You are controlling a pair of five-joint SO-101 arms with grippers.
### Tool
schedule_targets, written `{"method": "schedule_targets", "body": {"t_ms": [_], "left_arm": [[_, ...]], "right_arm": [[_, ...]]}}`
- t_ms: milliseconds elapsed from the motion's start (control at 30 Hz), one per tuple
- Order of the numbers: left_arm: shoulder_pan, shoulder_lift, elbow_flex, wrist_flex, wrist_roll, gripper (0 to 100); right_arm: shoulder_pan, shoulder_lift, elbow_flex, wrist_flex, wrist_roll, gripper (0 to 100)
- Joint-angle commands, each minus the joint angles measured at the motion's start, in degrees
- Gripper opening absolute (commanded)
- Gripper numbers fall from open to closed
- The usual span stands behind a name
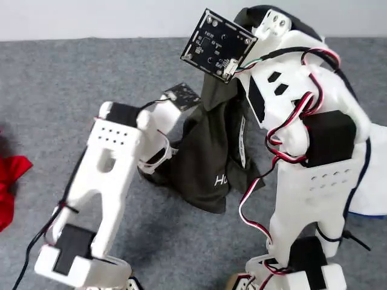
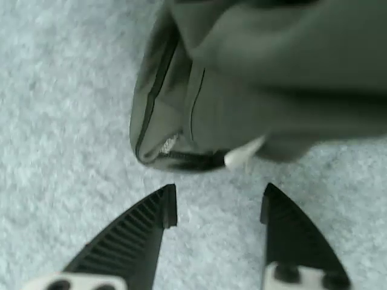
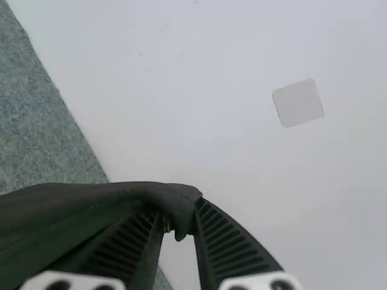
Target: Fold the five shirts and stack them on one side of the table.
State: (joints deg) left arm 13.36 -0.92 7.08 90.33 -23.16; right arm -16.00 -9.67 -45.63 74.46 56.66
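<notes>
- Right claw [image 3: 180,219] pinches the dark shirt [image 1: 208,163] by one fold, hoisted; that thin hold may slip.
- Left claw [image 2: 219,205], spread wide beside it, could grab bunched layers.

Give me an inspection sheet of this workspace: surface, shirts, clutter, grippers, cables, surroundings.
Surface: grey felt-like table cover.
Job's things: dark shirt hangs from the right gripper, its lower part bunched on the surface. A red garment lies at the high view's left edge, and a white garment with blue trim at its right edge.
Clutter: nothing seen.
Grippers: right gripper is raised and shut on the dark shirt's edge. Left gripper is open, low over the surface just short of the shirt.
Cables: red, white and black wires loop along the right arm. A black cable runs down the left arm.
Surroundings: white wall behind the table, with a small square plate on it.
</notes>
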Motion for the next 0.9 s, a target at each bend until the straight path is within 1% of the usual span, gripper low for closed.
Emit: {"method": "schedule_targets", "body": {"t_ms": [0, 100, 333, 600, 733, 867], "left_arm": [[0.97, 1.67, -3.21, -3.43, -0.53, 23], [0.88, 3.69, -3.21, -5.89, -0.53, 23], [2.64, 9.05, -3.03, -8.09, -0.26, 22], [5.36, 11.6, -3.03, -9.05, -0.26, 8], [3.87, 11.43, -3.3, -8.62, -0.35, 2], [0.0, 10.81, -4.44, -5.27, -0.44, 1]], "right_arm": [[0.92, -0.13, -0.44, -0.13, 0.26, 1.0], [0.92, -0.13, -0.44, -0.31, 0.35, 1.0], [1.01, -0.13, -0.44, -0.4, 0.35, 1.0], [1.1, -0.04, -0.35, -0.4, 0.35, 1.0], [1.27, 0.04, -0.35, -0.48, 0.35, 1.0], [4.09, 0.04, -0.26, -2.15, 0.35, 1.0]]}}
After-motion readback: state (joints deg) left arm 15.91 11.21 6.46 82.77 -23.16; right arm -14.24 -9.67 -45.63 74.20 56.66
